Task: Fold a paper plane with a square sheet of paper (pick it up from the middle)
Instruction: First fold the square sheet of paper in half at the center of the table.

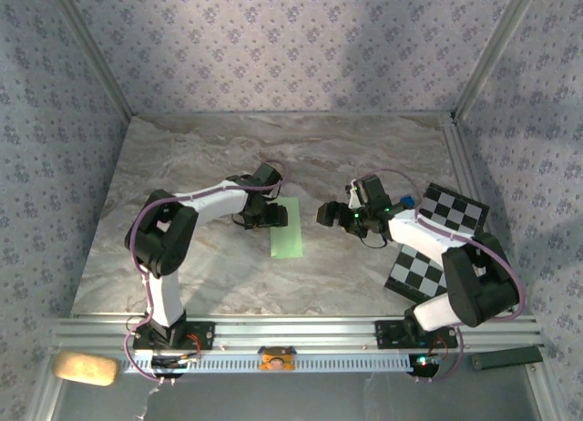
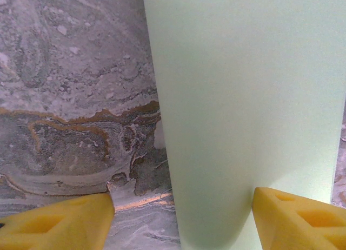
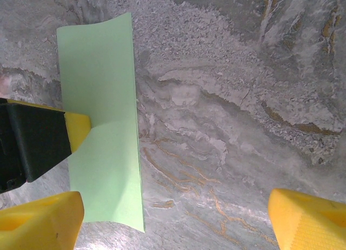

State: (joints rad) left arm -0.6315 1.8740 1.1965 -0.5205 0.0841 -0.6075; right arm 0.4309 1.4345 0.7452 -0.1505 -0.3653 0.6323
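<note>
Near the middle of the table (image 1: 209, 157) lies the sheet (image 1: 287, 228), pale green and folded to a narrow strip that runs from far to near. It lies mostly flat on the marbled top; in the right wrist view the sheet (image 3: 102, 125) curls up a little at its far corner, and a faint crease runs out from the spot where a yellow fingertip (image 3: 78, 130) of the left arm meets its long edge.

At the strip's far left corner sits the left gripper (image 1: 266, 216). From its own camera the left gripper (image 2: 181, 223) has its jaws spread wide, with nothing pinched between them. One yellow finger (image 2: 297, 217) is over the sheet (image 2: 243, 98) and the other is over bare table (image 2: 70, 98), so the sheet's long edge runs between them. Whether either finger presses down cannot be told from that view.

Just right of the sheet, and apart from it, the right gripper (image 1: 323, 213) points towards it. From its wrist camera the right gripper (image 3: 173, 223) is also spread wide and empty, above bare table (image 3: 227, 98), with one finger (image 3: 38, 217) near the sheet's near end.

Further right, a checkered board (image 1: 455, 213) lies under the right arm. Along the near edge runs a metal rail (image 1: 301, 334) carrying both bases, with a tan pad (image 1: 85, 368) at its left end.
</note>
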